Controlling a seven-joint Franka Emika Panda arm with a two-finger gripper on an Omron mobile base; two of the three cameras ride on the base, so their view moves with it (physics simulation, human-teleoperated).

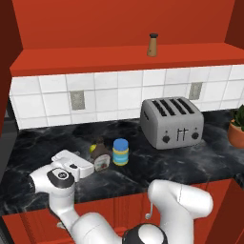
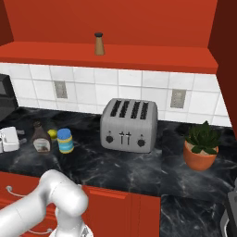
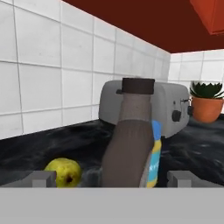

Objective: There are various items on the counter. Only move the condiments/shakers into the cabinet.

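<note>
The dark brown bottle (image 1: 100, 156) (image 2: 40, 139) stands on the black counter (image 1: 143, 171), and in the hand view the bottle (image 3: 129, 144) rises close between my two fingertips. My gripper (image 1: 91, 164) (image 2: 22, 140) (image 3: 111, 178) is open, level with the bottle's middle, with a gap on each side. The blue-capped yellow jar (image 1: 120, 152) (image 2: 65, 140) (image 3: 154, 162) stands just to the right of the bottle. The small yellow fruit (image 1: 92, 148) (image 2: 52, 134) (image 3: 64, 172) lies beside them. The tan shaker (image 1: 152, 45) (image 2: 99, 43) stands on the red cabinet shelf (image 1: 86, 59) (image 2: 152, 55).
A silver toaster (image 1: 171, 123) (image 2: 129, 125) (image 3: 170, 105) stands on the counter to the right of the jar. A potted plant (image 1: 237, 126) (image 2: 201, 146) (image 3: 206, 103) sits farther right. White tiled wall with outlets runs behind. Red drawer fronts lie below the counter edge.
</note>
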